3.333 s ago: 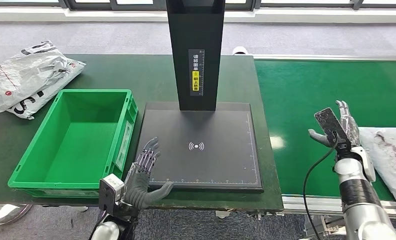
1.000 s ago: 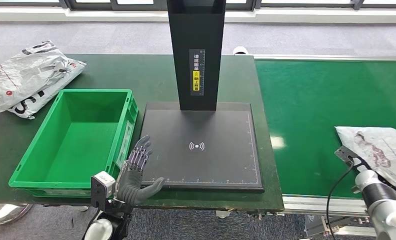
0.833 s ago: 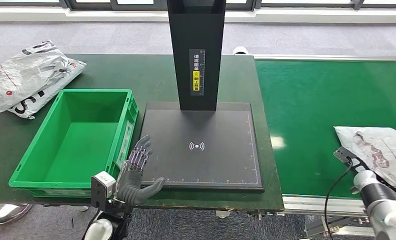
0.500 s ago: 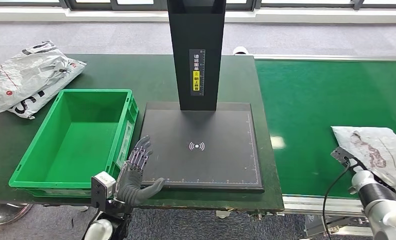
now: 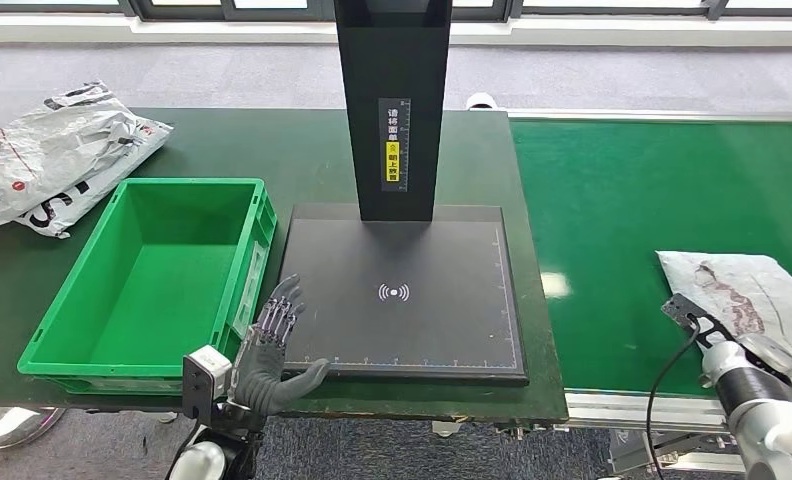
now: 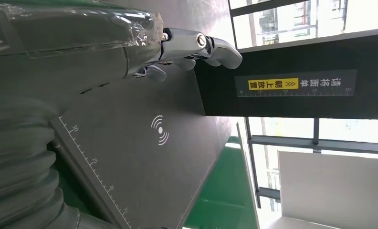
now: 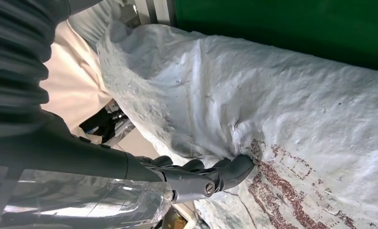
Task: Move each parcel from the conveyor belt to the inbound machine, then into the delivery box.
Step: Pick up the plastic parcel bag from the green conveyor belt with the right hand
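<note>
Parcel on belt: white crumpled parcel (image 5: 747,300) with reddish-brown print lies on the green conveyor belt (image 5: 632,200), at its near right end, close to the belt's front edge.
Right hand: right hand (image 7: 211,176) presses into the parcel's surface in the right wrist view; a fingertip digs a dent into the wrapping beside the reddish print, and darker fingers lie along the parcel's edge. Whether the fingers close under the wrapping cannot be told. In the head view the silver right forearm reaches up to the parcel's near edge, with a black cable hanging from the wrist.
Left hand: left hand (image 5: 270,345) hovers at the front left corner of the inbound machine, fingers spread apart and pointing away from the robot, thumb out to the side, holding nothing.
Inbound machine: flat black scan plate (image 5: 402,330) with a white wireless symbol at its middle and ruler marks along its edges; a black column (image 5: 392,90) stands at its far side, bearing a label with a yellow patch.
Delivery box: green delivery box (image 5: 72,345) sits on the dark green table (image 5: 252,140), just left of the plate, with nothing in it.
Other parcels: white printed bags (image 5: 52,150) lie on the table beyond the box's far left corner.
</note>
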`<state>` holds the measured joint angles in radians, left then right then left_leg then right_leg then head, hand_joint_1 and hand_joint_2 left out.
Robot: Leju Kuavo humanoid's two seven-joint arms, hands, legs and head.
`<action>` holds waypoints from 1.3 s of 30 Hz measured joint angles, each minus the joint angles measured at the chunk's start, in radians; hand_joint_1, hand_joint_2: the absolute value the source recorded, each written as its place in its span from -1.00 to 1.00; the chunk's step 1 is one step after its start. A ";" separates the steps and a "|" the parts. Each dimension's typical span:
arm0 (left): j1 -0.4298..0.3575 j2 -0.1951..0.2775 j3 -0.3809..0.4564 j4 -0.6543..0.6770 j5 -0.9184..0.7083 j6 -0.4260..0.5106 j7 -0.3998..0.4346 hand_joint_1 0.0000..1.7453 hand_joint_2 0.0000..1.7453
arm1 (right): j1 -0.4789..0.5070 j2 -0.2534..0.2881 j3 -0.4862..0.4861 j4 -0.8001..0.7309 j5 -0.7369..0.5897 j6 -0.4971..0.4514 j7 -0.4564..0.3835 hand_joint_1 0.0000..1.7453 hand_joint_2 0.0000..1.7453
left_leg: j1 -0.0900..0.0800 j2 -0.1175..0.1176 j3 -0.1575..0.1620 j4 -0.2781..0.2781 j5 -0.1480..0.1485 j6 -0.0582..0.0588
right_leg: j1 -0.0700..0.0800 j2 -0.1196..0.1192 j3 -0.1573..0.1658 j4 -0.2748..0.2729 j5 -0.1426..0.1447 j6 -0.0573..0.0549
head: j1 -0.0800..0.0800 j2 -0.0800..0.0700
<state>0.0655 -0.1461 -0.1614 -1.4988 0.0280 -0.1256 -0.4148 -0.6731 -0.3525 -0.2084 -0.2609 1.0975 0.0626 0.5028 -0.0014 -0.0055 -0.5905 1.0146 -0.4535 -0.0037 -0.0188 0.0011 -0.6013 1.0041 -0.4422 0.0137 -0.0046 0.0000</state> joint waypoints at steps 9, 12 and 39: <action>0.003 0.000 0.000 0.000 0.002 0.001 0.000 -1.00 1.00 | 0.000 -0.008 -0.005 0.000 0.006 0.000 0.000 -1.00 1.00 | 0.000 0.000 0.000 0.000 0.000 0.000 | 0.000 0.000 0.000 0.000 0.000 0.000 | 0.000 0.000; 0.003 0.000 0.000 0.000 0.002 0.001 0.000 -1.00 1.00 | 0.001 -0.010 -0.011 0.000 0.006 0.000 0.000 -1.00 1.00 | 0.000 0.000 0.000 0.000 0.000 0.000 | 0.000 0.000 0.000 0.000 0.000 0.000 | 0.000 0.000; 0.004 0.000 0.000 0.000 0.004 0.003 -0.002 -1.00 1.00 | 0.012 -0.013 -0.027 0.000 0.018 -0.007 -0.031 -1.00 1.00 | 0.000 0.000 0.000 0.000 0.000 0.000 | 0.000 0.000 0.000 0.000 0.000 0.000 | 0.000 0.000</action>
<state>0.0690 -0.1461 -0.1614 -1.4984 0.0320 -0.1226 -0.4172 -0.6610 -0.3658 -0.2358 -0.2609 1.1156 0.0558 0.4716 -0.0014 -0.0055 -0.5906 1.0146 -0.4536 -0.0036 -0.0188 0.0010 -0.6012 1.0041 -0.4423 0.0139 -0.0046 0.0000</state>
